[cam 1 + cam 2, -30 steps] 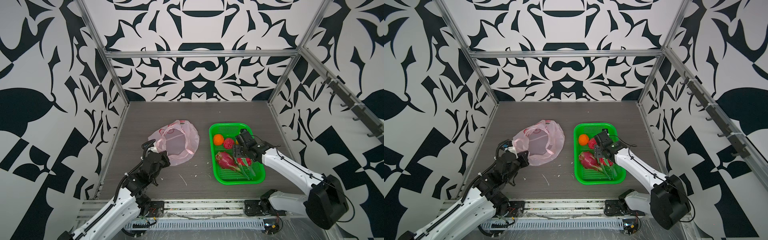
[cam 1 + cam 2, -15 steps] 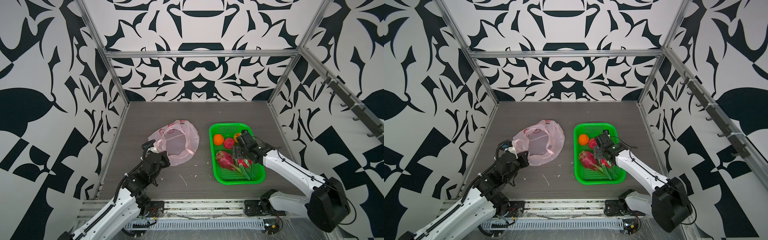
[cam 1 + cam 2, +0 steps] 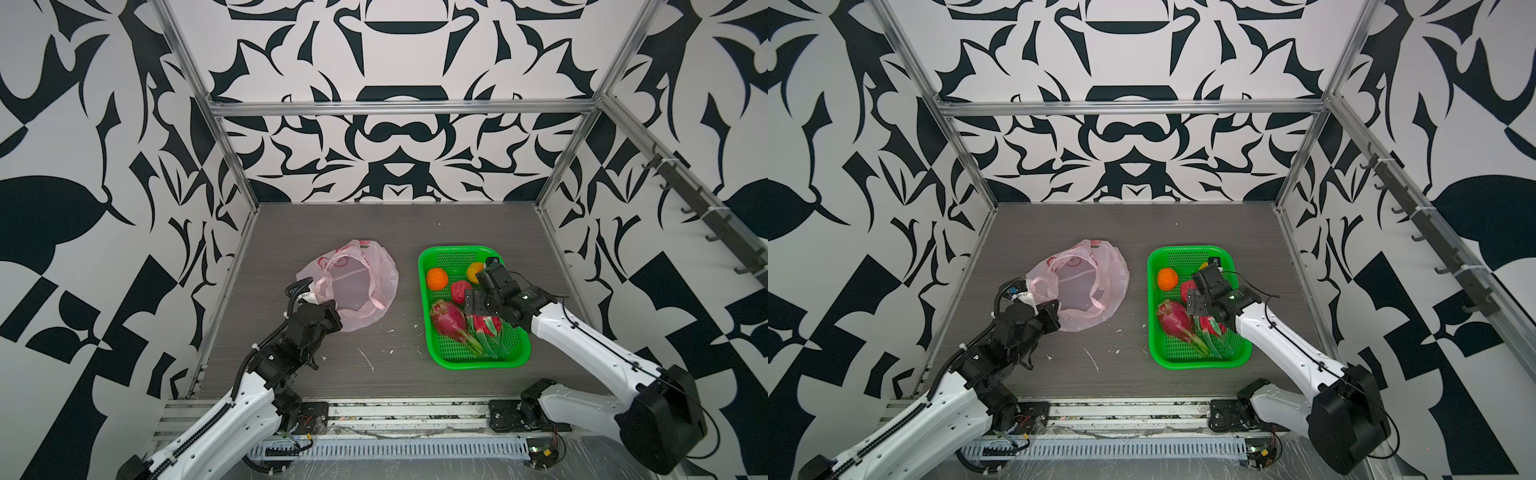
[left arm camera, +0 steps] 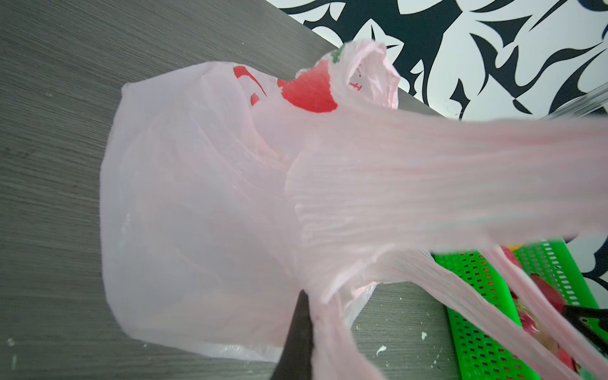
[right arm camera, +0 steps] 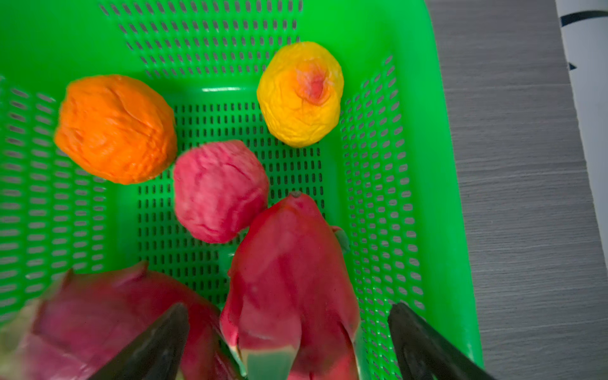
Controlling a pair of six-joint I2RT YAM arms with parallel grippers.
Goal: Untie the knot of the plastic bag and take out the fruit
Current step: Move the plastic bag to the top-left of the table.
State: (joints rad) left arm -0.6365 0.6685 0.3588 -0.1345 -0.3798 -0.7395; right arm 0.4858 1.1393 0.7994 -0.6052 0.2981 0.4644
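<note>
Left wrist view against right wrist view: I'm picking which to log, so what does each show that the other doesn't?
Only left wrist: the plastic bag, pinched in the shut left gripper. Only right wrist, clearly: the orange, yellow fruit and red ball, with the open right gripper straddling a dragon fruit. Both: the green basket and grey table.

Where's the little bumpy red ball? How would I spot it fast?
Find the green basket on the grey table, on the right arm's side of the pink bag. Near its middle sits the red ball, between the orange and the yellow fruit, just beyond two dragon fruits. It is the only round red one, bumpy, smaller than those long green-tipped fruits.
</note>
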